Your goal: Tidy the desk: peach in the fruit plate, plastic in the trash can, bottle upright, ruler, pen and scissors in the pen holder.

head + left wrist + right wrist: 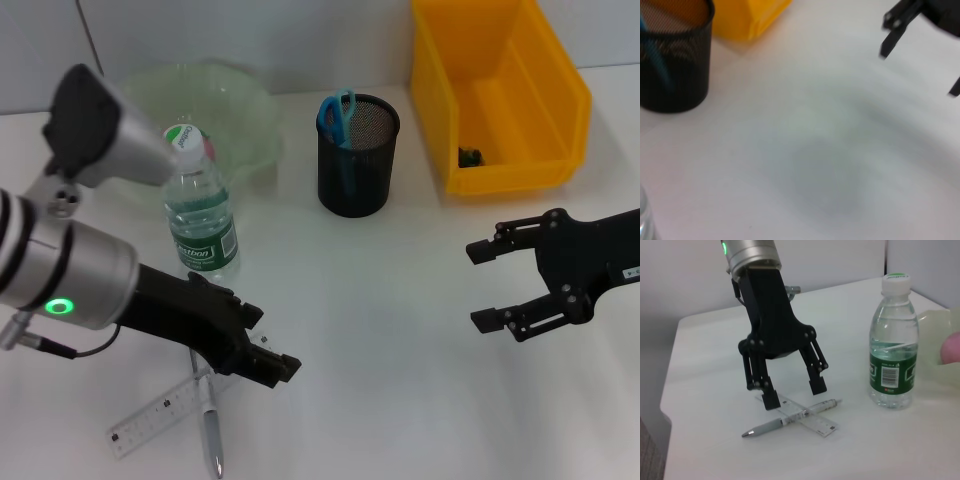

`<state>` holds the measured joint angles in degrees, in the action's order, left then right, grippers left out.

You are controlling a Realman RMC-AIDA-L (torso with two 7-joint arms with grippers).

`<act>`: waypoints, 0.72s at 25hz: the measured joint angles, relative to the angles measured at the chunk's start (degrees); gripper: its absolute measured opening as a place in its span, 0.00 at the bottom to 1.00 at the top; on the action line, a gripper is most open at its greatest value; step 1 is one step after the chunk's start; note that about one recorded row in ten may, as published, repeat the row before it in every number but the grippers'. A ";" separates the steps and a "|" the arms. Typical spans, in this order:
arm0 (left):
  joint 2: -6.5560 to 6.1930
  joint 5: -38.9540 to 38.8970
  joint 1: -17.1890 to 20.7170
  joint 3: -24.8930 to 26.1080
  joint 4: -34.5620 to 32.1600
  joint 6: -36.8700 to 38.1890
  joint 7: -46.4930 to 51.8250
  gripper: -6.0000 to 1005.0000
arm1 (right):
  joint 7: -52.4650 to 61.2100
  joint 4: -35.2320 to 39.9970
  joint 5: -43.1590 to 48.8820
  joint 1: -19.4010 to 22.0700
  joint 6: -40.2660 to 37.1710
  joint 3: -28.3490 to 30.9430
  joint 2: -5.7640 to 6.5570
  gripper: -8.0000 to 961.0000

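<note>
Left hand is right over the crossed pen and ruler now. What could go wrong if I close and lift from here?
The pen lies across the ruler, and the open left hand straddles both, so closing may pinch the two together or let one slip out. The upright bottle stands close to that arm; a swing toward the pen holder could tip it. The right hand hangs open, well clear.

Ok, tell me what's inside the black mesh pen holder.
The pen holder holds blue-handled scissors, handles sticking out above the rim. The mesh hides their blades and the holder's bottom. The pen and ruler still lie crossed on the table under the open left gripper.
</note>
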<state>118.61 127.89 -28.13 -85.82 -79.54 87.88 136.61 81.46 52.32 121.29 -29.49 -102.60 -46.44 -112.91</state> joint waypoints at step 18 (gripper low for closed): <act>0.24 16.35 -9.39 -17.93 1.14 -4.59 11.97 0.81 | -1.73 0.38 0.79 0.22 -0.07 0.88 0.08 0.86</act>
<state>118.85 144.25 -37.52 -103.74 -78.40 83.29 148.57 79.73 52.70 122.08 -29.27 -102.66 -45.55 -112.83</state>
